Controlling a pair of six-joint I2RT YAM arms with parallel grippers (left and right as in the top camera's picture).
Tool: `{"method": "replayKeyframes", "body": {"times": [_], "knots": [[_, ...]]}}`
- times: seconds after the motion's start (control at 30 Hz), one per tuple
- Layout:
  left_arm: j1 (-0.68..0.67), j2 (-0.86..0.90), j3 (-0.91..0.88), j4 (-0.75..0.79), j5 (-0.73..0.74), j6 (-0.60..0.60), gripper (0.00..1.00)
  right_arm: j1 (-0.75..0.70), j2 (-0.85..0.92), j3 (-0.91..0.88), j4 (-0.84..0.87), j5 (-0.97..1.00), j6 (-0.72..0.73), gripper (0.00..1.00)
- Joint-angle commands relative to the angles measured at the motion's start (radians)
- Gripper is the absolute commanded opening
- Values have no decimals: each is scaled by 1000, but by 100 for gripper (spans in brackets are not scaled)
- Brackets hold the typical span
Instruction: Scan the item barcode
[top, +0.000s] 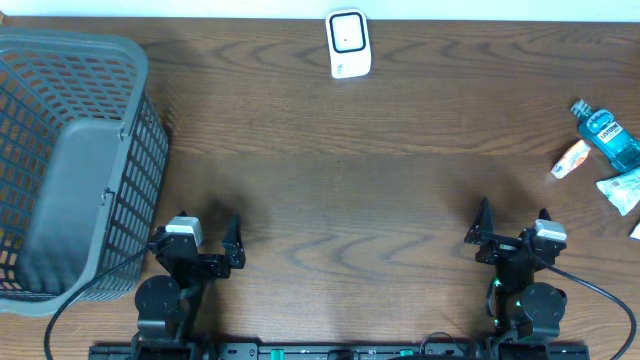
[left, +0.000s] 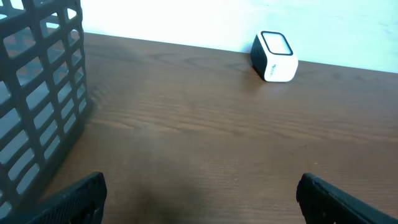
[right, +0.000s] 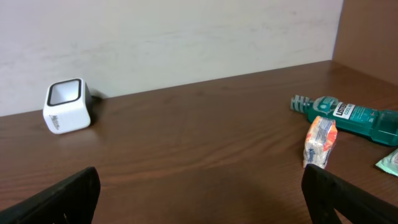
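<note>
On a dark wood-grain table, a white barcode scanner stands upright at the far edge, against a pale wall, its dark-rimmed window facing up. Two robot arms wait on the near side of the table, well apart from the scanner and to either side of it.

The left gripper sits on the near left of the scanner with its jaws spread wide and nothing between them; in its wrist view the two dark fingertips frame bare wood, with the scanner ahead and slightly to the right. The right gripper sits on the near right of the scanner, its jaws likewise spread wide and holding nothing, and its wrist view shows the scanner far off to the left.

The items to be scanned lie far to the right of the scanner, near the table's right edge and untouched by either arm: a teal mouthwash bottle on its side, an orange-and-white packet just beside it on the scanner's side, and a green-and-white pouch just nearer the arms. A grey plastic mesh basket stands far to the left of the scanner, close beside the left arm.
</note>
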Motion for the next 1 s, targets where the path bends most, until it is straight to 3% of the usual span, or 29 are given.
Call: {"method": "replayKeyframes", "body": {"times": [0.0, 0.37, 0.6, 0.77, 0.97], "knots": [[2, -11, -14, -30, 13, 17, 98, 6, -6, -1, -5, -4, -14, 99], [3, -11, -50, 77, -29, 17, 98, 6, -6, -1, -5, -4, -14, 99], [3, -12, -97, 175, -166, 18, 98, 6, -6, -1, -5, -3, -14, 99], [5, -12, -97, 177, -212, 178, 98, 6, -6, -1, -5, -3, -14, 99], [49, -12, -97, 172, -168, 189, 98, 6, -6, -1, -5, -4, -14, 99]]}}
